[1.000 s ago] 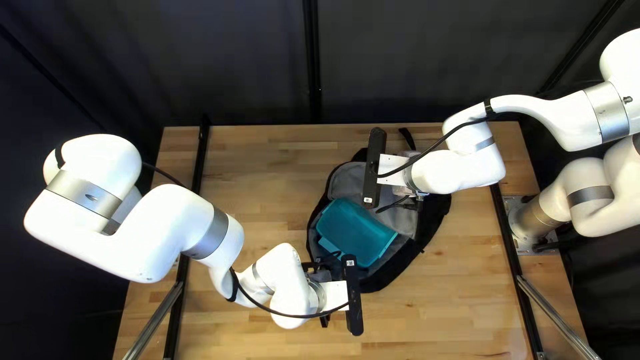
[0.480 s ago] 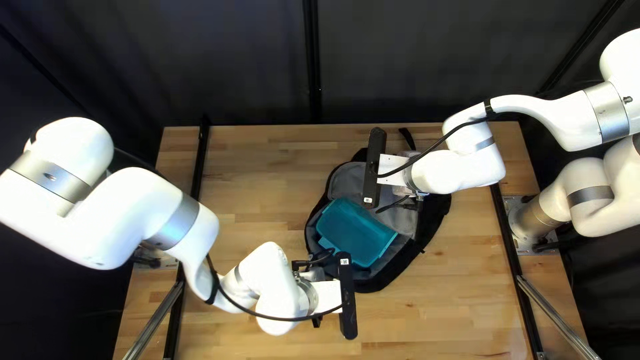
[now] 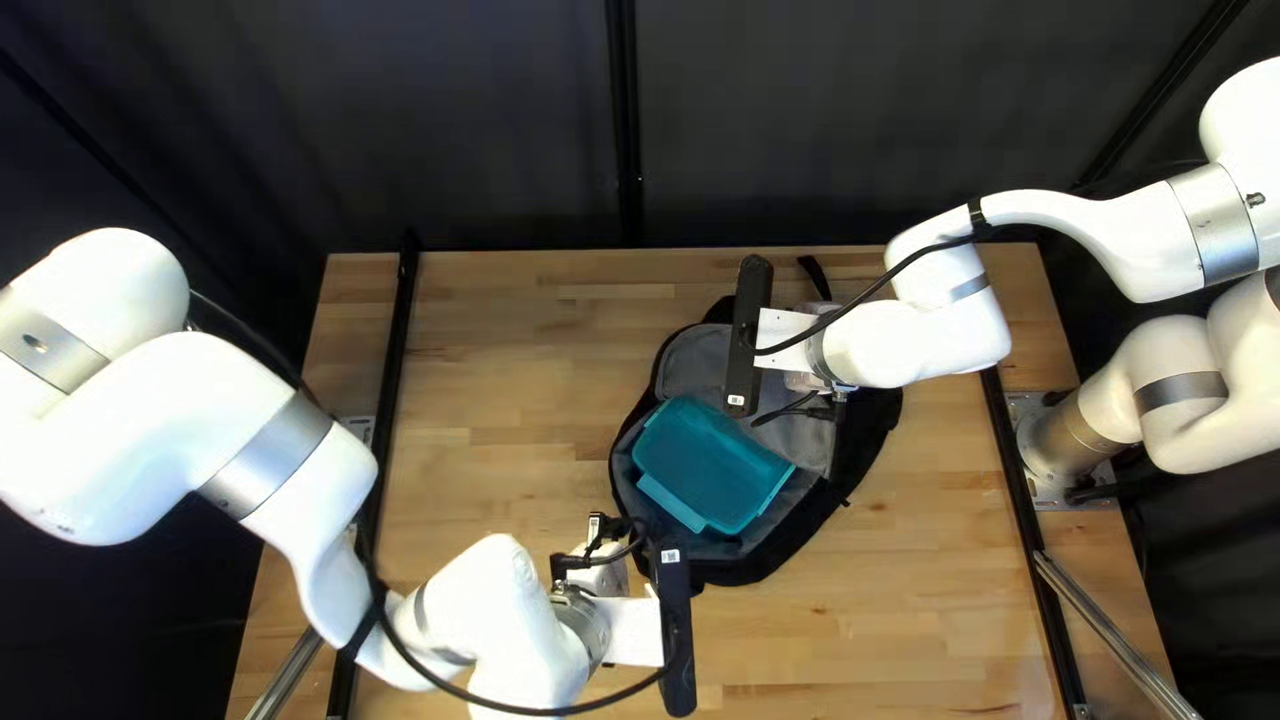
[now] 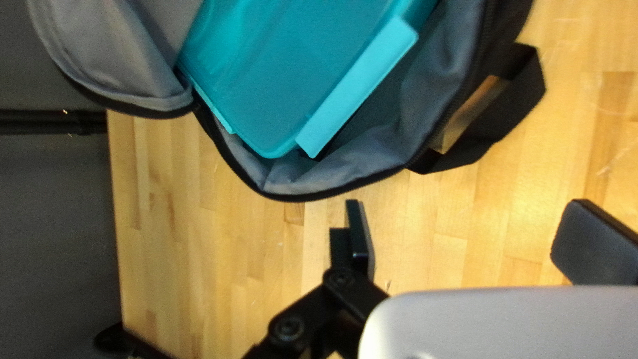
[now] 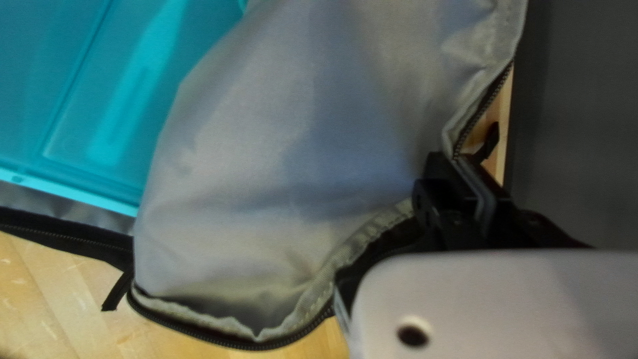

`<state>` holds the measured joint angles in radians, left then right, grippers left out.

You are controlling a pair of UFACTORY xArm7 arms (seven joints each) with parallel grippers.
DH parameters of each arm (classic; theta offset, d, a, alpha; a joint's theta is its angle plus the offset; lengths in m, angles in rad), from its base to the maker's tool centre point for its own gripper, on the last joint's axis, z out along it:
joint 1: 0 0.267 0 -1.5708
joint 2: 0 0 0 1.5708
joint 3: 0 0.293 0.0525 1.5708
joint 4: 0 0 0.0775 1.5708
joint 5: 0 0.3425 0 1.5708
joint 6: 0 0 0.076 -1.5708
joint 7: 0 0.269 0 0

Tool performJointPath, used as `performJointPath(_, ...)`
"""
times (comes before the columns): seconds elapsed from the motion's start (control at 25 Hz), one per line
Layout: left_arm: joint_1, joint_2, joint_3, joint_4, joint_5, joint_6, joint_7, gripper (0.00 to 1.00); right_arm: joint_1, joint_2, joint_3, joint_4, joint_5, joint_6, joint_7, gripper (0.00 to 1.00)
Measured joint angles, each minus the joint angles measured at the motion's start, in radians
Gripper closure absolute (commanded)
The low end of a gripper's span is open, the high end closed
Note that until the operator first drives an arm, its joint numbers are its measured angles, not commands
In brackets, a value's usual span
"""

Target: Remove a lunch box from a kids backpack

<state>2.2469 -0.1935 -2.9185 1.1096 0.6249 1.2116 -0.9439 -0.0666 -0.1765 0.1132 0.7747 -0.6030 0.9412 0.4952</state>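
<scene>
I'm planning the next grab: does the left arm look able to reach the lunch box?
Probably yes: the left gripper is open and the near end of the lunch box is uncovered, though the backpack rim lies between.

You have a pale wooden tabletop (image 3: 507,334), built of narrow strips with darker grain marks. Behind its far edge hangs a dark curtain (image 3: 400,134), lightly creased, and you can see an upright black pole (image 3: 624,120) against it. Slanting black bars (image 3: 1163,91) cross the dark backdrop toward both upper corners. Black rails (image 3: 400,307) run along the tabletop near its left and right sides, with silvery metal bars (image 3: 1118,638) angling off toward the near corners. In your left wrist view, light glows warmly on the wood.
</scene>
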Motion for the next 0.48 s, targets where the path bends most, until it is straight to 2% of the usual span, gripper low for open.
performJointPath(0.08,-0.145,-0.019,0.134,0.036,-0.028,0.057,0.029,0.00,0.000,0.000,0.000,0.000,0.000,0.000,0.000,1.00)
performJointPath(0.16,-0.225,-0.036,0.209,0.064,-0.051,0.096,0.052,0.00,0.000,0.000,0.000,0.000,0.000,0.000,0.000,1.00)
performJointPath(0.48,-0.245,-0.040,0.228,0.073,-0.061,0.102,0.062,0.00,0.000,0.000,0.000,0.000,0.000,0.000,0.000,1.00)
